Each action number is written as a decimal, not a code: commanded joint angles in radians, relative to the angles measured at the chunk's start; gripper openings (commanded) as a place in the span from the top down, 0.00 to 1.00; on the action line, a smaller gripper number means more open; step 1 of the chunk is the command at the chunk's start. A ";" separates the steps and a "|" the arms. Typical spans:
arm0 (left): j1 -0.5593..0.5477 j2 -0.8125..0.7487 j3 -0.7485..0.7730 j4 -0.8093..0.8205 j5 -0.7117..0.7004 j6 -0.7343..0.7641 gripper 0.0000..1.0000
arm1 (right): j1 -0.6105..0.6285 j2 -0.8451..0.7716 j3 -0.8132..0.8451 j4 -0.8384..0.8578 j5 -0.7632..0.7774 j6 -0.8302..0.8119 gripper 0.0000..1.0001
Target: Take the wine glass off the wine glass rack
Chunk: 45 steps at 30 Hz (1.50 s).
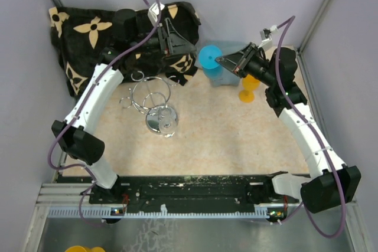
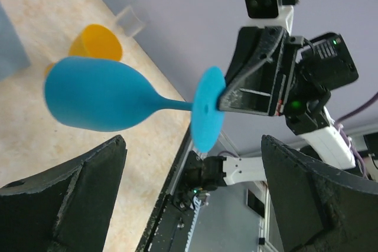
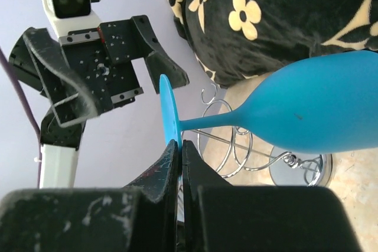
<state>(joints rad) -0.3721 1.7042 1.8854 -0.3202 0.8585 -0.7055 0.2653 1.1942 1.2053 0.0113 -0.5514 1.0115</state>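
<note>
So right gripper (image 3: pixel 179 146) is pinching the glass (image 3: pixel 319 110) foot, left gripper (image 2: pixel 192 169) is wide open. Go slow, set it down clear of the rack (image 3: pixel 293 166).

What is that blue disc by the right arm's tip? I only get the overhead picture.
Observer: It is the foot of a blue wine glass. The right wrist view shows its stem and bowl too.
Operator: Is the arm holding it, or just near it?
Observer: Holding it. The right gripper is shut on the rim of that foot.
Operator: And the other arm?
Observer: The left gripper is open wide and faces the glass without touching it, as its own wrist view shows.
</note>
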 commanded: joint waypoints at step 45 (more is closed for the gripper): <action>-0.161 0.014 0.035 0.067 0.156 0.194 1.00 | -0.007 -0.065 0.125 -0.246 -0.024 -0.256 0.53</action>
<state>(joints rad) -0.5098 1.7451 1.8515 -0.2192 1.0035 -0.6506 0.2634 1.1687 1.2030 -0.0360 -0.6437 0.8906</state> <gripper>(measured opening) 0.014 0.330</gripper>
